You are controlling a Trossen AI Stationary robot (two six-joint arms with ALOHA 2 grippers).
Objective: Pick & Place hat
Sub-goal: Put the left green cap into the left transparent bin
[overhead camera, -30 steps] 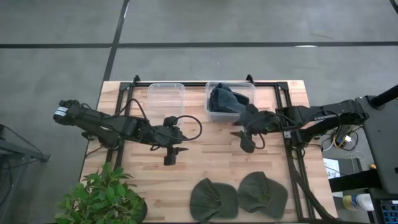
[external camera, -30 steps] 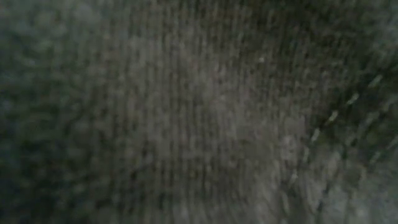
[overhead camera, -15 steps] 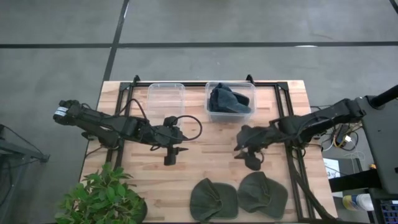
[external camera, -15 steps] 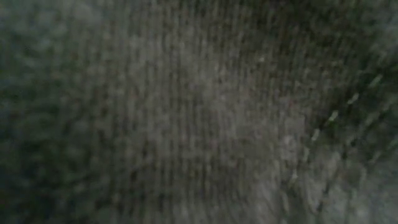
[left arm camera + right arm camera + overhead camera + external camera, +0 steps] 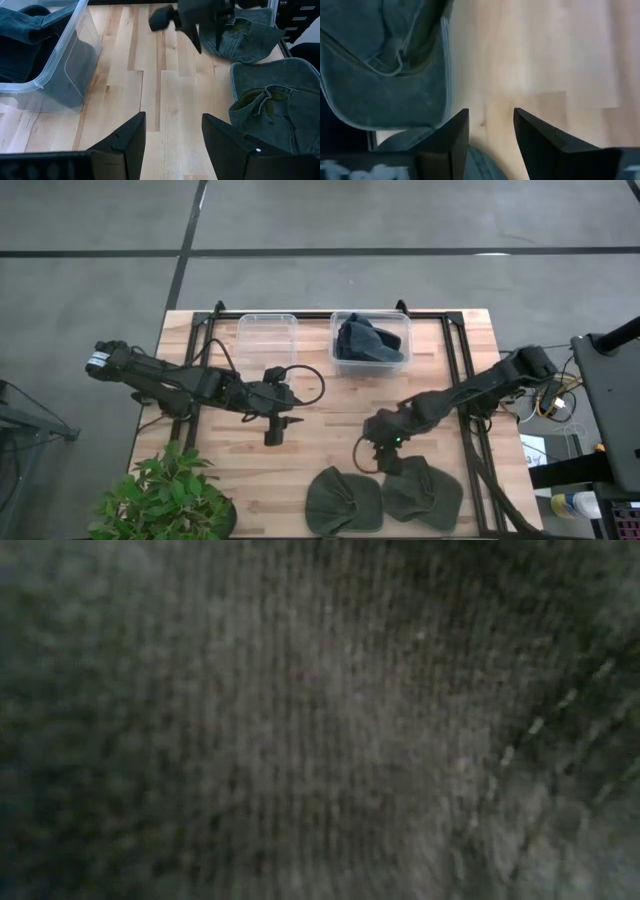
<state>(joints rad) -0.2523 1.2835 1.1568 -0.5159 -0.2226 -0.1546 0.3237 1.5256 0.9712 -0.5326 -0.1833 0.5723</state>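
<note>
Potted plant (image 5: 165, 498) at the table's front left corner. Left arm lies across the left half of the table (image 5: 330, 415); left gripper (image 5: 274, 430) is held high over bare wood near the middle, fingers (image 5: 125, 142) spread with a clear gap, holding nothing.

At the back edge, 2 clear bins side by side: the left bin (image 5: 266, 340) shows nothing inside, the right bin (image 5: 370, 343) holds 1 dark hat (image 5: 365, 340).

At the front edge, 2 green hats lie flat, touching: left hat (image 5: 343, 500), right hat (image 5: 423, 492).

Right arm reaches in from the right side; right gripper (image 5: 383, 460) is down just behind the 2 front hats, close to where they meet. Its fingers (image 5: 447, 137) stand apart over bare wood, empty.

Low view: filled by blurred dark fabric (image 5: 320, 720), nothing else readable.
</note>
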